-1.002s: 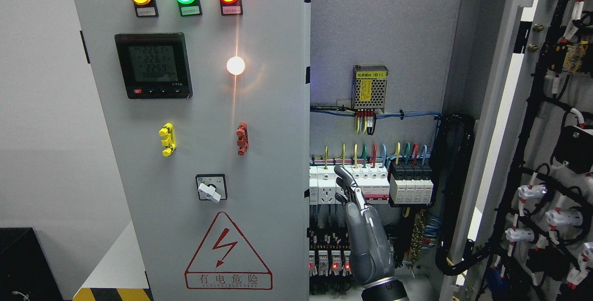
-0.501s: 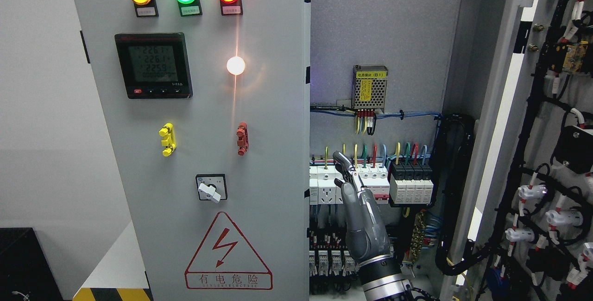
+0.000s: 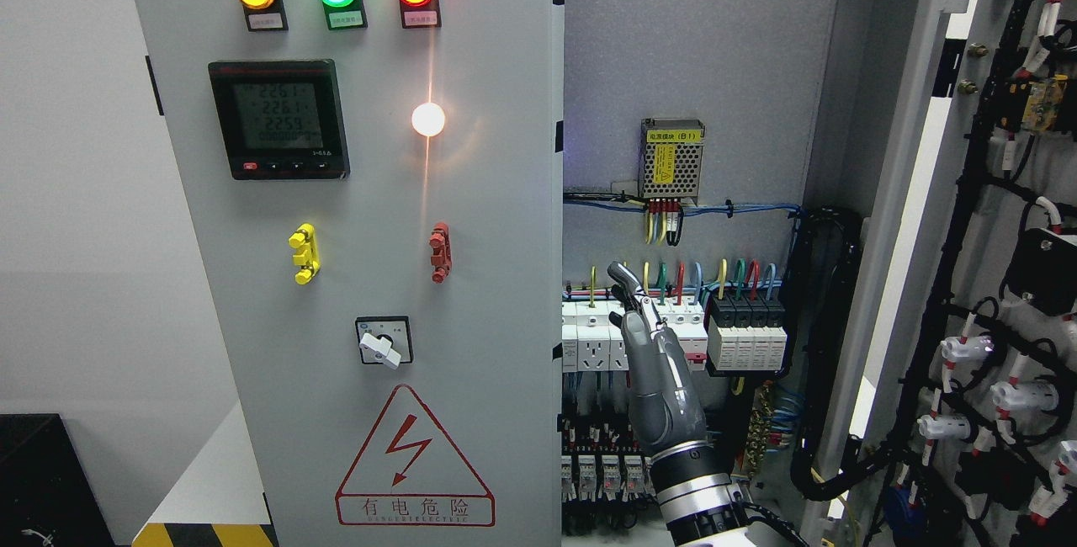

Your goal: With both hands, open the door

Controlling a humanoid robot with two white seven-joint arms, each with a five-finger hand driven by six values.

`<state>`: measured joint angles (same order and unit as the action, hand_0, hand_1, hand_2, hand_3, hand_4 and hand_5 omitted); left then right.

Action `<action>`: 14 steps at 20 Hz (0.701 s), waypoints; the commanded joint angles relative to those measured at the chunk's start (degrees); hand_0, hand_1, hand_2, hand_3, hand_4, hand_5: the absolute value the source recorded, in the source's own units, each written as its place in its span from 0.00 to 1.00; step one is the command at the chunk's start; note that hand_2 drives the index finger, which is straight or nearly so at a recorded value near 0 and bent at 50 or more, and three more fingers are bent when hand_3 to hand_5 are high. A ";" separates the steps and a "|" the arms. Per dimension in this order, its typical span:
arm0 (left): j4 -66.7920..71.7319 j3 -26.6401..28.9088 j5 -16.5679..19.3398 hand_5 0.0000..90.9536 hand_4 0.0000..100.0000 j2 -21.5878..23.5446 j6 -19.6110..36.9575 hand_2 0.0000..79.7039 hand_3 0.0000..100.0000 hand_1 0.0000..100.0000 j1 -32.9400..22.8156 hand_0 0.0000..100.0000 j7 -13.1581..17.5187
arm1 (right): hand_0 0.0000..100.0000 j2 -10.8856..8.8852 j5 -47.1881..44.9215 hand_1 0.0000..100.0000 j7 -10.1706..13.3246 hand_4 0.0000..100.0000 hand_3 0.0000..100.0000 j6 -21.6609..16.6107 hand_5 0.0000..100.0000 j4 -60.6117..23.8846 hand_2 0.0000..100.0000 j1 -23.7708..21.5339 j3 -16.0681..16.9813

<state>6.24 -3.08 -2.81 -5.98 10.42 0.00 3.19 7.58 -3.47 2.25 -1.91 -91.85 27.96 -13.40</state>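
Note:
The grey cabinet's left door (image 3: 370, 219) stands shut, carrying three lamps, a meter and a rotary switch (image 3: 384, 342). The right door (image 3: 917, 193) is swung wide open to the right, and its inner side shows black cable bundles (image 3: 968, 278). My right hand (image 3: 637, 299) rises from the bottom edge into the open cabinet. Its fingers (image 3: 627, 278) are stretched upward, slightly bent at the tips, in front of the white breaker row (image 3: 589, 337). It holds nothing, and whether it touches the breakers I cannot tell. My left hand is out of sight.
Inside the cabinet a perforated power supply (image 3: 671, 158) hangs on the back wall, above coloured wires. Black modules (image 3: 745, 332) sit right of the breakers. A black box (image 3: 34, 480) stands at the lower left, near a yellow-black striped strip (image 3: 202, 534).
My right hand has moved deeper into the cabinet, so that more of its metal wrist now shows. Neither door has moved.

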 commanded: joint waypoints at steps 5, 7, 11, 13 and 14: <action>0.00 0.00 0.00 0.00 0.00 0.00 -0.04 0.00 0.00 0.00 0.18 0.00 -0.02 | 0.19 0.15 -2.25 0.00 -6.03 0.00 0.00 0.42 0.00 3.17 0.00 1.48 1.97; 0.00 0.00 0.00 0.00 0.00 0.00 0.04 0.00 0.00 0.00 0.18 0.00 -0.02 | 0.19 0.15 -2.25 0.00 -6.20 0.00 0.00 0.42 0.00 3.70 0.00 2.27 2.85; 0.00 0.00 0.00 0.00 0.00 0.00 0.04 0.00 0.00 0.00 0.18 0.00 -0.02 | 0.19 0.06 -2.77 0.00 -6.82 0.00 0.00 0.50 0.00 5.54 0.00 3.59 3.20; 0.00 0.00 0.00 0.00 0.00 0.00 0.04 0.00 0.00 0.00 0.18 0.00 -0.02 | 0.19 -0.02 -5.57 0.00 -6.91 0.00 0.00 0.68 0.00 5.89 0.00 4.03 3.20; 0.00 0.00 0.00 0.00 0.00 0.00 0.04 0.00 0.00 0.00 0.18 0.00 -0.02 | 0.19 -0.20 -7.33 0.00 -7.00 0.00 0.00 1.03 0.00 6.24 0.00 4.38 3.20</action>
<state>6.24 -3.08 -2.81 -5.98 10.42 0.00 3.00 7.64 -6.88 -4.47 -1.27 -88.56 30.83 -11.52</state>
